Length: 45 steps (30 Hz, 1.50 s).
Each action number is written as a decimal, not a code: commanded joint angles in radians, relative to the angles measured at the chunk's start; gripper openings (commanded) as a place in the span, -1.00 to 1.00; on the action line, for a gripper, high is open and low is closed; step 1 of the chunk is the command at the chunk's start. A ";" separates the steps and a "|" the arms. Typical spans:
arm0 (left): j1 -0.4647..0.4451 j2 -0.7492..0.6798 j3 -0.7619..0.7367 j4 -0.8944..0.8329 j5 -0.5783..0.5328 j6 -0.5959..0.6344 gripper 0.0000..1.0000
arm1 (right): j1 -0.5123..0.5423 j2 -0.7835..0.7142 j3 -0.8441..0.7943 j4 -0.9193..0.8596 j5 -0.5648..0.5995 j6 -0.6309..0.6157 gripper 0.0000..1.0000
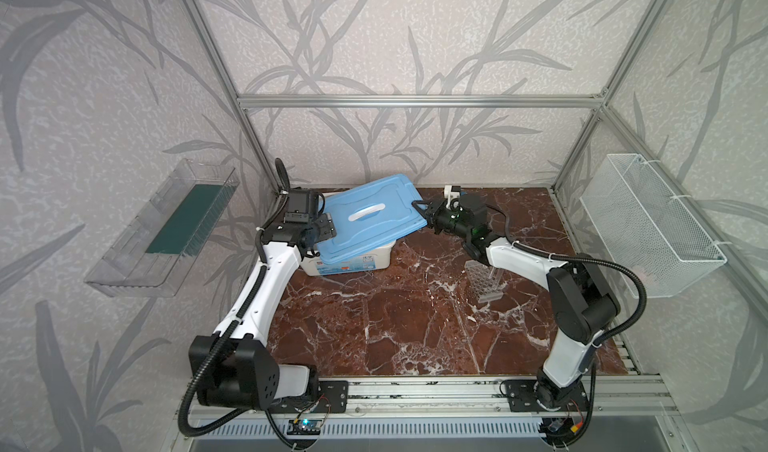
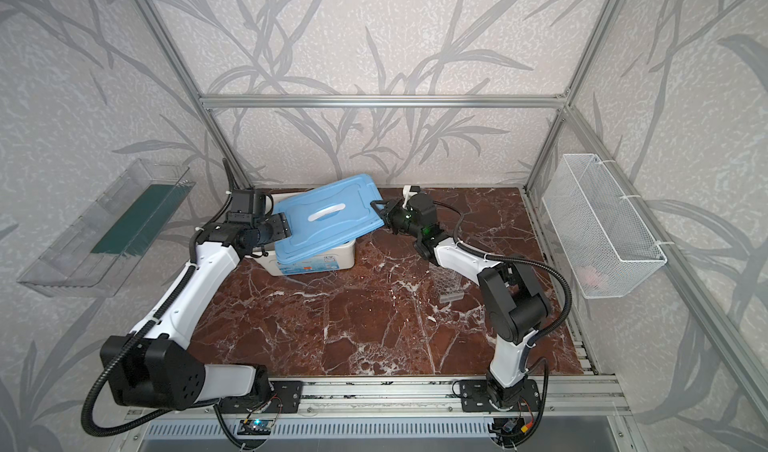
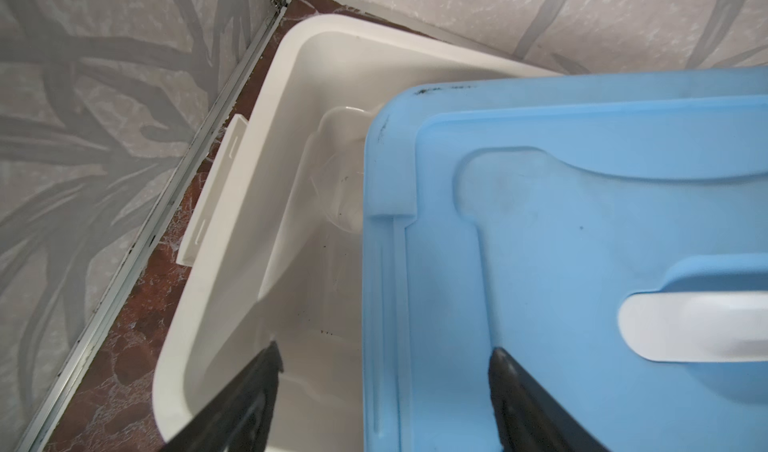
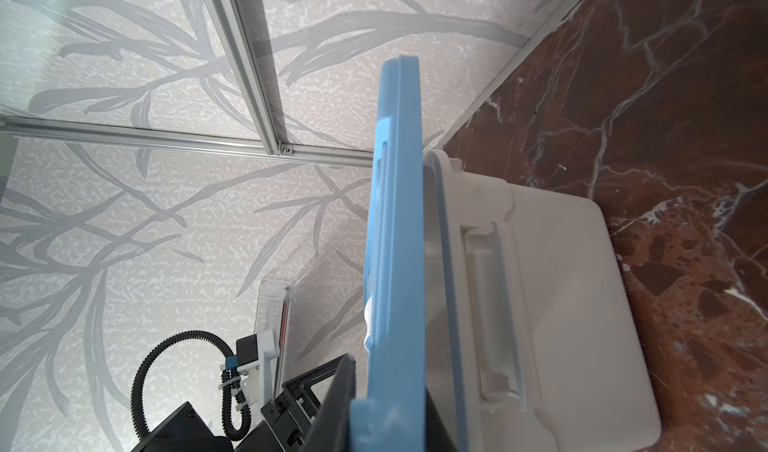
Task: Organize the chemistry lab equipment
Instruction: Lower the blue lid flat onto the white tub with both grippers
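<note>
Lid duty is what's going on right now, far as I can tell. The right end effector [image 1: 428, 214] is clamped on the right-hand edge of the blue lid [image 1: 374, 217]. The lid sits tilted with that side raised, and its low side looks to rest across the white box [image 1: 353, 260] at the back of the worktop [image 1: 395, 325]. The right wrist view shows the lid's rim pinched between the jaws. The left end effector [image 3: 384, 350] has its jaws spread wide and holds nothing. It hovers at the lid's other end, one jaw over the open corner of the box and the other over the lid.

Lab gear: the clear tube rack [image 1: 484, 281] sits on the worktop under the right forearm, well apart from the box. I can't make out any tubes in it. Through the gap in the left wrist view there's clear glassware [image 3: 338, 179] inside the box, beaker or flask, can't tell which. Anything else is hidden under the lid.

My guess at the next move: lower the lid's raised side and set the lid down on the box without dragging the box along or knocking the rack.
</note>
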 commanded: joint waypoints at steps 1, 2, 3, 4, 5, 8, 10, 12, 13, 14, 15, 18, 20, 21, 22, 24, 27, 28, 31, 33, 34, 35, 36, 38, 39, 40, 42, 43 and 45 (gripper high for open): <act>0.001 0.007 0.016 -0.026 -0.062 0.019 0.56 | 0.012 0.032 -0.005 -0.017 0.043 -0.067 -0.58; 0.001 0.012 0.017 -0.018 -0.060 0.019 0.54 | 0.016 0.035 -0.003 -0.026 0.048 -0.068 -0.56; 0.004 0.022 0.022 -0.018 -0.059 0.022 0.53 | 0.023 0.041 0.006 -0.034 0.048 -0.071 -0.55; 0.003 0.038 0.031 -0.025 -0.067 0.024 0.53 | 0.030 0.047 0.018 -0.046 0.047 -0.076 -0.55; 0.005 0.053 0.037 -0.029 -0.073 0.025 0.53 | 0.034 0.054 0.032 -0.058 0.044 -0.082 -0.55; 0.014 0.074 0.035 -0.015 -0.066 0.024 0.52 | 0.053 0.066 0.063 -0.086 0.038 -0.101 -0.55; 0.015 0.076 0.033 -0.007 -0.055 0.019 0.52 | 0.062 0.070 0.072 -0.106 0.042 -0.113 -0.54; 0.016 0.081 0.031 -0.005 -0.060 0.026 0.55 | 0.068 0.071 0.078 -0.120 0.036 -0.120 -0.53; 0.016 0.085 0.034 -0.006 -0.075 0.032 0.57 | 0.073 0.072 0.081 -0.126 0.031 -0.126 -0.51; 0.018 0.089 0.037 -0.009 -0.083 0.038 0.59 | 0.077 0.072 0.086 -0.141 0.027 -0.135 -0.50; 0.022 0.096 0.046 -0.018 -0.084 0.042 0.63 | 0.081 0.070 0.097 -0.163 0.021 -0.151 -0.49; 0.033 0.102 0.062 -0.029 -0.084 0.044 0.68 | 0.099 0.059 0.136 -0.267 0.013 -0.221 -0.39; 0.044 0.108 0.074 -0.040 -0.087 0.045 0.69 | 0.106 0.055 0.156 -0.324 0.009 -0.254 -0.33; 0.053 0.114 0.083 -0.045 -0.089 0.048 0.69 | 0.107 0.058 0.162 -0.332 -0.002 -0.260 -0.32; 0.061 0.119 0.093 -0.051 -0.085 0.050 0.70 | 0.108 0.069 0.166 -0.326 -0.019 -0.257 -0.32; 0.075 0.132 0.105 -0.054 -0.073 0.057 0.70 | 0.108 0.087 0.181 -0.337 -0.046 -0.257 -0.31; 0.084 0.155 0.135 -0.080 -0.081 0.069 0.75 | 0.118 0.110 0.218 -0.377 -0.076 -0.281 -0.25; 0.088 0.162 0.142 -0.081 -0.088 0.074 0.77 | 0.121 0.113 0.228 -0.392 -0.080 -0.292 -0.21; 0.101 0.188 0.158 -0.091 -0.090 0.081 0.83 | 0.133 0.120 0.267 -0.457 -0.089 -0.333 -0.08; 0.109 0.194 0.161 -0.088 -0.092 0.084 0.85 | 0.135 0.131 0.290 -0.498 -0.098 -0.351 0.02; 0.115 0.196 0.162 -0.085 -0.087 0.085 0.85 | 0.135 0.134 0.297 -0.505 -0.103 -0.355 0.06; 0.120 0.198 0.165 -0.082 -0.080 0.085 0.85 | 0.135 0.138 0.301 -0.513 -0.103 -0.361 0.10; 0.124 0.204 0.169 -0.080 -0.073 0.085 0.85 | 0.135 0.142 0.310 -0.530 -0.106 -0.368 0.12; 0.132 0.225 0.185 -0.085 -0.061 0.091 0.86 | 0.135 0.145 0.315 -0.537 -0.098 -0.374 0.13; 0.135 0.240 0.192 -0.089 -0.062 0.095 0.86 | 0.135 0.145 0.321 -0.543 -0.094 -0.380 0.14; 0.140 0.253 0.199 -0.099 -0.065 0.098 0.87 | 0.135 0.145 0.331 -0.557 -0.094 -0.389 0.14; 0.148 0.258 0.192 -0.092 -0.053 0.095 0.87 | 0.135 0.151 0.352 -0.591 -0.092 -0.409 0.14; 0.151 0.257 0.181 -0.077 -0.032 0.096 0.87 | 0.135 0.156 0.363 -0.602 -0.090 -0.415 0.14; 0.154 0.268 0.176 -0.071 -0.001 0.094 0.85 | 0.135 0.169 0.388 -0.636 -0.085 -0.432 0.14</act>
